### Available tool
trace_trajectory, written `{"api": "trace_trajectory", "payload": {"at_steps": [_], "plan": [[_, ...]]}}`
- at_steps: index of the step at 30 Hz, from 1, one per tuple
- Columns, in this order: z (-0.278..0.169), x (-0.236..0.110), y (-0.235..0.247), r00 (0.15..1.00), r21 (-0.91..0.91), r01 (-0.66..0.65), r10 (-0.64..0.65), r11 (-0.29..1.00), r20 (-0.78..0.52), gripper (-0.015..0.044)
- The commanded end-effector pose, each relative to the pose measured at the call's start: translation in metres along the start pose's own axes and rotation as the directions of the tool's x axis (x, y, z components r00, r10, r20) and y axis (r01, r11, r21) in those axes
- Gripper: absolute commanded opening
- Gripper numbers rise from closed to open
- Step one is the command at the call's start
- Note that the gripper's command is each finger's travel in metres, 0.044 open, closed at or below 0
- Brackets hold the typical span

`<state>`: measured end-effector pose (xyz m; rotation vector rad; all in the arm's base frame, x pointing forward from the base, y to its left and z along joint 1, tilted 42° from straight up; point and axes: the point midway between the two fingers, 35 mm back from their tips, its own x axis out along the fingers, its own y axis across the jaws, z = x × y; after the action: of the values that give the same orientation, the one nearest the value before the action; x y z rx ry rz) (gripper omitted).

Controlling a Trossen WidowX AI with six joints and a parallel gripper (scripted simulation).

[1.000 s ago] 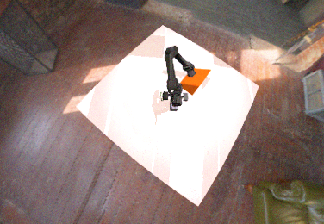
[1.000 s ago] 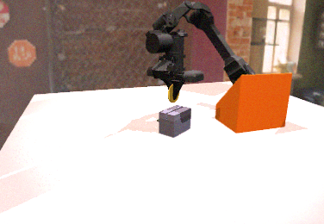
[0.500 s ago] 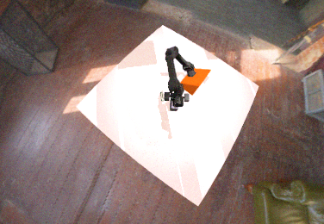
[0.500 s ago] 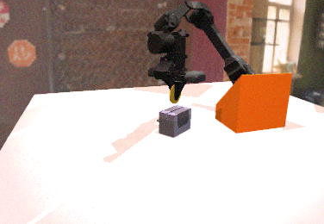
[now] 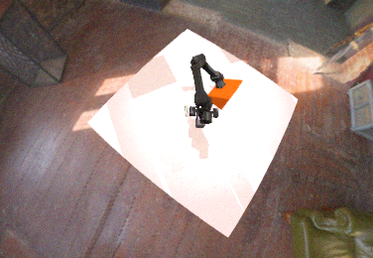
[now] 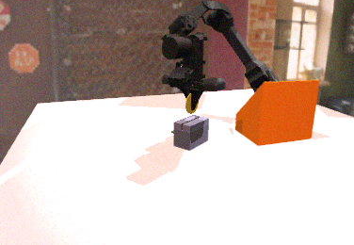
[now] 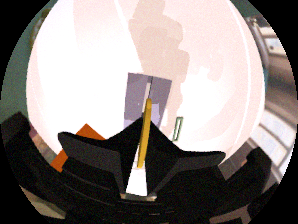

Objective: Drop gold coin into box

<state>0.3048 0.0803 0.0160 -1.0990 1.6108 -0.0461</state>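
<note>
The coin (image 6: 190,103) has a yellow, metallic-looking sheen along its edge. The gripper (image 6: 192,93) pinching it and the arm (image 6: 240,45) above are matt black, like moulded plastic. The box (image 6: 190,133) is a flat, dull grey with smooth faces. To its right, the orange block (image 6: 280,111) looks uniformly matt and smooth. The worktop (image 6: 235,196) is a pale, smooth sheet with a faint gloss, though glare may exaggerate it. The floor (image 5: 74,196) around it shows worn wooden planks.
</note>
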Motion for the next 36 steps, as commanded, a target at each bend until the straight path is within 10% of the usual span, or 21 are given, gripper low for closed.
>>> {"api": "trace_trajectory", "payload": {"at_steps": [1,36], "plan": [[0.001,0.000,0.000,1.000,0.004,-0.002,0.002,1.000,0.001,0.0000],[0.000,0.013,0.001,1.000,-0.009,0.000,0.000,1.000,0.000,0.0000]]}}
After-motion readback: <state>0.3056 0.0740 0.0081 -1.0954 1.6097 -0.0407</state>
